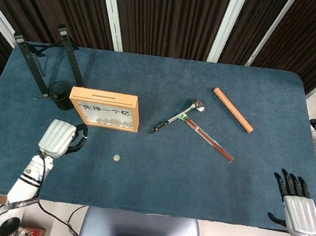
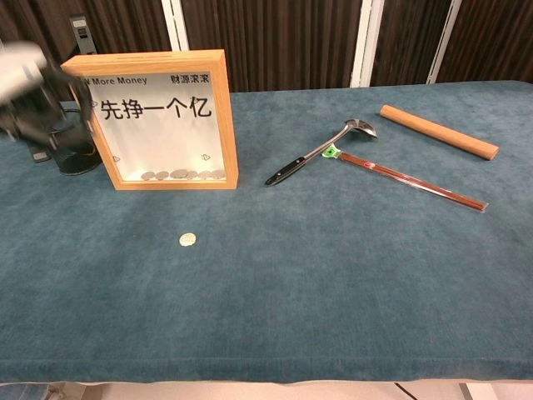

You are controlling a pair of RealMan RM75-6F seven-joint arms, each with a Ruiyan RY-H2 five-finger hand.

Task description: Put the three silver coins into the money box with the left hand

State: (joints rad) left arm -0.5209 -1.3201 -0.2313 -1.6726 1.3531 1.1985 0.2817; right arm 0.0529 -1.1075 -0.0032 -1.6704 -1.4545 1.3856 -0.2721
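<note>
The wooden money box (image 1: 105, 109) (image 2: 158, 121) stands upright at the left, with a slot on top and several coins lying behind its glass. One silver coin (image 1: 116, 158) (image 2: 187, 240) lies on the blue cloth in front of it. My left hand (image 1: 59, 137) (image 2: 29, 92) is lifted off the table, left of the box, with its fingers curled in. It is blurred in the chest view, and I cannot see whether a coin is pinched in it. My right hand (image 1: 297, 205) hovers above the table's near right edge, fingers spread and empty.
A black cup (image 1: 61, 94) and a black stand (image 1: 35, 58) sit behind and left of the box. A metal spoon (image 1: 176, 118), wrapped chopsticks (image 1: 208, 138) and a wooden rod (image 1: 233, 110) lie at centre right.
</note>
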